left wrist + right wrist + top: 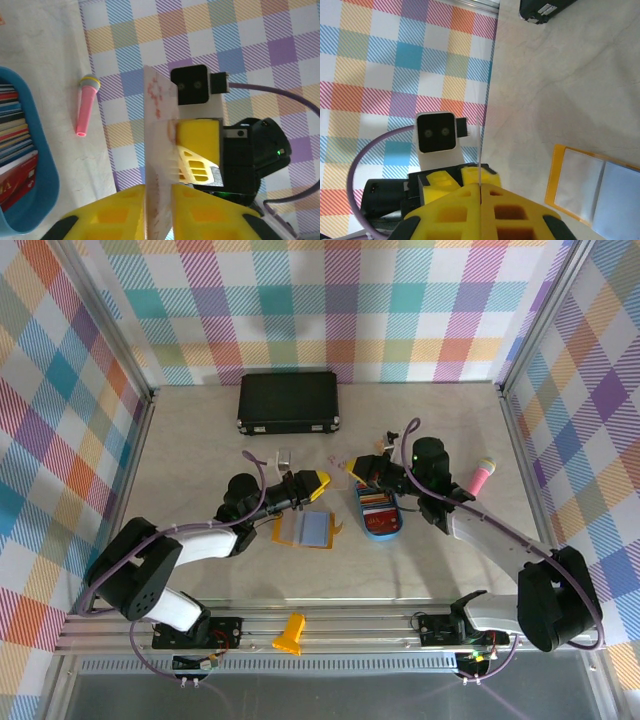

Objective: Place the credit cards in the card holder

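Your left gripper and right gripper meet tip to tip above the table. The right one is pinched, and the left one is closing, on one thin whitish plastic card with red print, which stands on edge between them. The open mustard-yellow card holder with pale blue pockets lies flat, just near of your left gripper. The blue oval tray, holding stacked plastic cards, sits below your right gripper.

Top camera looks down over the whole table; close wrist cameras face each other, sharing one card
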